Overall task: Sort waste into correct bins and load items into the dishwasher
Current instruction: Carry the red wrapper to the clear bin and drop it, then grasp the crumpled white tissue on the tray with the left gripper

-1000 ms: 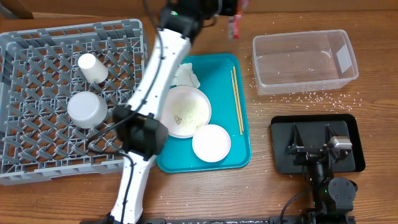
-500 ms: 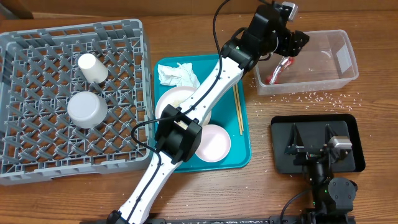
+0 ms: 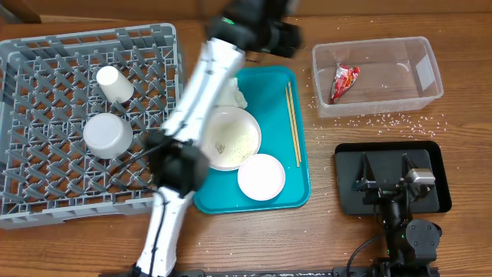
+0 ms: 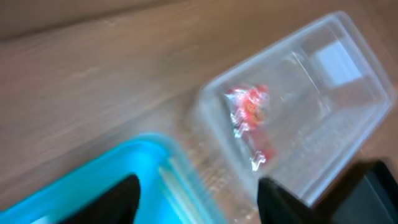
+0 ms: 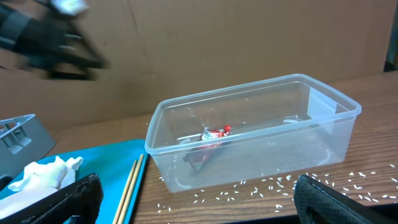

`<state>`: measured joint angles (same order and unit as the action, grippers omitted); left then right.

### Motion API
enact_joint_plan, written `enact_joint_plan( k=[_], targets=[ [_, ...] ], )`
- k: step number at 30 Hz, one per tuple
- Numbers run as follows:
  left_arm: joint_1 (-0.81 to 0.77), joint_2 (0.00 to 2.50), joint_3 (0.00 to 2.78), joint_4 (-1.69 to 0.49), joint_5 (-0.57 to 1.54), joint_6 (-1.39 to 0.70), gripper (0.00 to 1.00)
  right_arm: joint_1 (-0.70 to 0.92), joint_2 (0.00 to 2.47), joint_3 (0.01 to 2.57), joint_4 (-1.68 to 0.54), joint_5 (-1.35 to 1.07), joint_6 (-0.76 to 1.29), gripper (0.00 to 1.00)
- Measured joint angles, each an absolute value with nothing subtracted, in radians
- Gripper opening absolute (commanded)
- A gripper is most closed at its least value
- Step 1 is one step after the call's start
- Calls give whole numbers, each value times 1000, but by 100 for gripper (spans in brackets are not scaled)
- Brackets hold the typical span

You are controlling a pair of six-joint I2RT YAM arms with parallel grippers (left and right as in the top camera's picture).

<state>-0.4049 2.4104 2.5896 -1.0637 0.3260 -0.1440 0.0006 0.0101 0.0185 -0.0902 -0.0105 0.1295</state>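
Wooden table (image 3: 254,240), rice grains (image 3: 384,120) scattered beside the clear tub (image 3: 384,77). Red-and-white wrapper (image 3: 344,81) lies inside the tub, ahead of the left jaws and clear of them; left jaws apart, nothing between. Over the black tray (image 3: 344,158) the right jaws sit wide, empty; tub straight ahead of them, napkin (image 5: 43,174) ahead-left on the teal tray (image 3: 273,100)

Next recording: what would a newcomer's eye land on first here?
Probably the red-and-white wrapper lying in the clear tub at upper right, with rice grains scattered on the table before it. Next, the left arm, a blurred white streak over the teal tray and its left edge. The grey dish rack at left holds a cup and a white bowl.
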Motion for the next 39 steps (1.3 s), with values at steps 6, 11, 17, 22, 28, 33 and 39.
enact_joint_plan(
  k=[6, 11, 17, 22, 28, 33, 39],
  targets=[
    [-274, 2333, 2601, -1367, 180, -70, 58, 1, 10, 19, -90, -10, 130, 100],
    [-255, 2413, 2590, -1417, 147, -55, 57, 1, 10, 19, -90, -10, 130, 100],
    [-281, 2546, 2584, -1410, 134, -58, 52, 1, 10, 19, -90, -10, 130, 100],
    [-302, 2625, 2577, -1411, 69, -102, 53, 1, 10, 19, -90, -11, 130, 100],
    [-307, 2687, 2577, -1410, 31, -118, 25, 1, 10, 19, -91, -10, 130, 100],
    [-307, 2693, 2577, -1411, 21, -128, 4, 1, 10, 19, -90, -11, 130, 100],
    [-307, 2693, 2600, -1450, 37, -131, 4, 1, 10, 19, -90, -10, 130, 100]
  ],
)
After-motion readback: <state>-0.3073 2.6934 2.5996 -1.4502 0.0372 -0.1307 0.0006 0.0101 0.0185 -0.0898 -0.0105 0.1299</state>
